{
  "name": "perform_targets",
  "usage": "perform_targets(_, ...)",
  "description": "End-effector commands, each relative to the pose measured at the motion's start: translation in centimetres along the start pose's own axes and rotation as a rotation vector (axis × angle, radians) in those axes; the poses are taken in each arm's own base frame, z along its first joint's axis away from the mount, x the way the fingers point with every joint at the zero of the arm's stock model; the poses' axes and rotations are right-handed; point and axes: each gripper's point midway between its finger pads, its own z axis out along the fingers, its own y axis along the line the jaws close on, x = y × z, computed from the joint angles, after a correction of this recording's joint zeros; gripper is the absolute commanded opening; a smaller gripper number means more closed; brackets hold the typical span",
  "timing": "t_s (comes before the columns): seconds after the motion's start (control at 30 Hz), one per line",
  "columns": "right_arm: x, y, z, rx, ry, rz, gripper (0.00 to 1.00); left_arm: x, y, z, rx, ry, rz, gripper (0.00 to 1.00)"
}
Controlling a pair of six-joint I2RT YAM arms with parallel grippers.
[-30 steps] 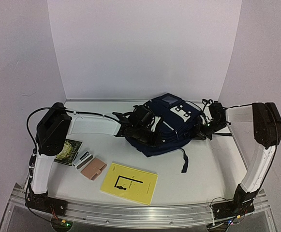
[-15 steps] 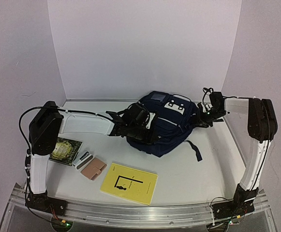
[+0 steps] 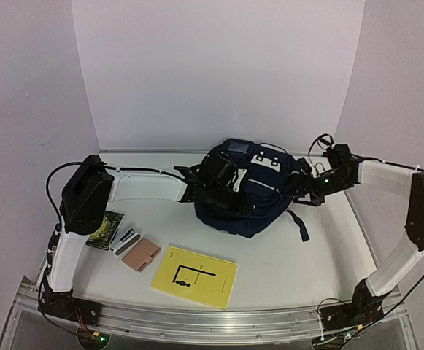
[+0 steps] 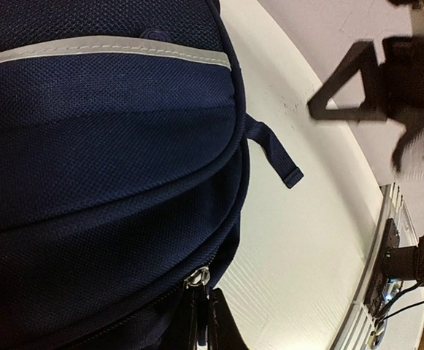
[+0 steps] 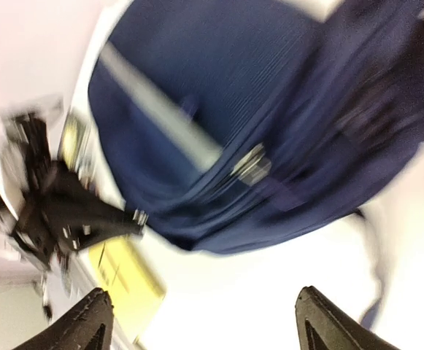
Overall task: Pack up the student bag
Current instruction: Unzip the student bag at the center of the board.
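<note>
Student bag: dark navy woven fabric, thin pale piping, white patch near its top, black strap trailing off the near right side. It lies slumped on the table, centre-right toward the back, top end farthest away. A metal zip slider sits on a side seam.
</note>
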Motion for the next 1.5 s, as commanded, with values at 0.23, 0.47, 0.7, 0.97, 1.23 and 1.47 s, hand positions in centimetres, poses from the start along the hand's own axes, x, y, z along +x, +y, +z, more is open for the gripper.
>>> perform_targets(0.23, 3.6, 1.7, 7.4, -0.120, 0.127, 0.079, 0.81, -2.7, -3.0, -0.4, 0.121, -0.100, -0.016, 0.00)
perform_targets(0.47, 2.4, -0.3, 8.5, -0.021, 0.078, 0.092, 0.49, -2.2, -2.9, -1.0, 0.118, -0.095, -0.015, 0.00)
perform_targets(0.7, 2.0, -3.0, 7.2, 0.087, 0.044, 0.108, 0.00, -1.8, -1.0, -2.7, 0.025, -0.099, -0.009, 0.00)
perform_targets(0.97, 3.2, -5.7, 3.4, 0.202, 0.060, 0.054, 0.00, -1.1, 5.3, -5.7, -0.207, -0.090, -0.034, 0.00)
perform_targets(1.23, -0.2, -9.7, -0.7, 0.381, 0.021, -0.058, 0.00, -0.1, 7.9, -8.2, -0.294, -0.088, -0.031, 0.00)
perform_targets(1.47, -4.2, -5.9, -0.9, 0.262, -0.036, -0.110, 0.24, 2.0, 2.7, -5.8, -0.079, -0.019, 0.038, 0.00)
